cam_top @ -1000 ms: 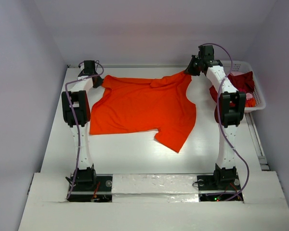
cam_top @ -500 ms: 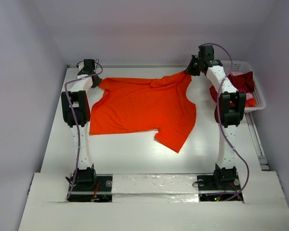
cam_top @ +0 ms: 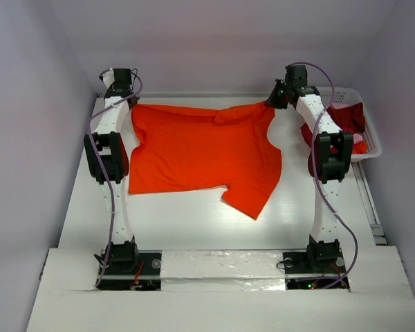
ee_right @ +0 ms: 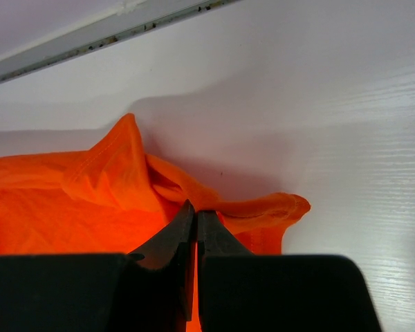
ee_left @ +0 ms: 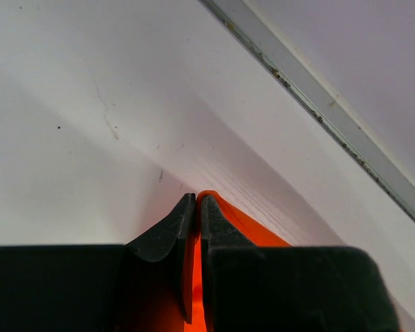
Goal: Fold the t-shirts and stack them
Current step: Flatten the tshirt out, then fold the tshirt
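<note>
- Spreading step: left claw (ee_left: 197, 202) and right claw (ee_right: 195, 207) each pinch tight on a far corner of the orange t-shirt (cam_top: 200, 149).
- Next, likely: lay it flat on the worktop (cam_top: 180, 228), then fold.

Orange t-shirt (cam_top: 200, 149) spread open on the table (cam_top: 194, 221); red t-shirts (cam_top: 346, 119) heaped in the basket (cam_top: 373, 145).

The orange t-shirt is bright, plain and unfolded, lying mostly flat on the white table. Its far edge runs taut between two corners, one pinched in the left gripper (ee_left: 196, 202) and the other in the right gripper (ee_right: 194, 207). The cloth bunches into wrinkles by the far right corner. The near edge is uneven, and its right part reaches further forward to a blunt point. The red t-shirts sit crumpled together in the basket at the far right, their number unclear.
</note>
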Action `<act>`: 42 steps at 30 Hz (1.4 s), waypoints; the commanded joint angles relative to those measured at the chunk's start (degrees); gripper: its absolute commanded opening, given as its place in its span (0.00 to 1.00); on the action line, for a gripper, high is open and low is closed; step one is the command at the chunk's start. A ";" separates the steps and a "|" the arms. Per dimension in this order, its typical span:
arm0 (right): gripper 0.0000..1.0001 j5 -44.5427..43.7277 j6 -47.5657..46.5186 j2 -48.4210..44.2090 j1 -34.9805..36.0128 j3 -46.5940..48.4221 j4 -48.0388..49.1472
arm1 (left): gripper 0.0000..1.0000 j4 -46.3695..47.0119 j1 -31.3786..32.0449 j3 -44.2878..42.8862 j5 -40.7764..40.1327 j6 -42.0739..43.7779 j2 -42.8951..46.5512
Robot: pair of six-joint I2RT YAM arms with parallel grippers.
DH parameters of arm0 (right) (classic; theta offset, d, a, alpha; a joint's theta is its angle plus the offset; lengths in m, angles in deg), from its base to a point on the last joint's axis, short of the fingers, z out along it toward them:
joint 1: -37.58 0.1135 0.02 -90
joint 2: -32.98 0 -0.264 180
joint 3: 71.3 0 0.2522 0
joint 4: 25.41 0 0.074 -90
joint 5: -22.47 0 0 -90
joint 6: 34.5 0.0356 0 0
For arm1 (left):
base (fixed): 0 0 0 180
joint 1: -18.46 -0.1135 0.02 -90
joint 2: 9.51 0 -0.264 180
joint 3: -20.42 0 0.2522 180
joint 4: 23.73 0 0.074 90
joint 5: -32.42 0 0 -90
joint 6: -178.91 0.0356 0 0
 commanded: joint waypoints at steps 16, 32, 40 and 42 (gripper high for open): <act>0.00 -2.76 1.04 -3.99 -0.34 -1.14 2.00 | 0.00 -3.01 -0.29 -2.49 -6.76 1.17 4.76; 0.00 -3.37 1.04 -6.27 -0.86 -4.04 1.91 | 0.00 -4.14 0.24 -0.11 -3.75 1.18 6.60; 0.00 -4.08 1.13 -9.96 -0.86 -10.09 3.14 | 0.00 -6.70 0.24 2.51 -7.98 0.65 8.79; 0.00 -3.81 1.31 -10.58 -0.86 -11.33 3.67 | 0.00 -8.10 0.24 2.34 -7.80 0.39 8.71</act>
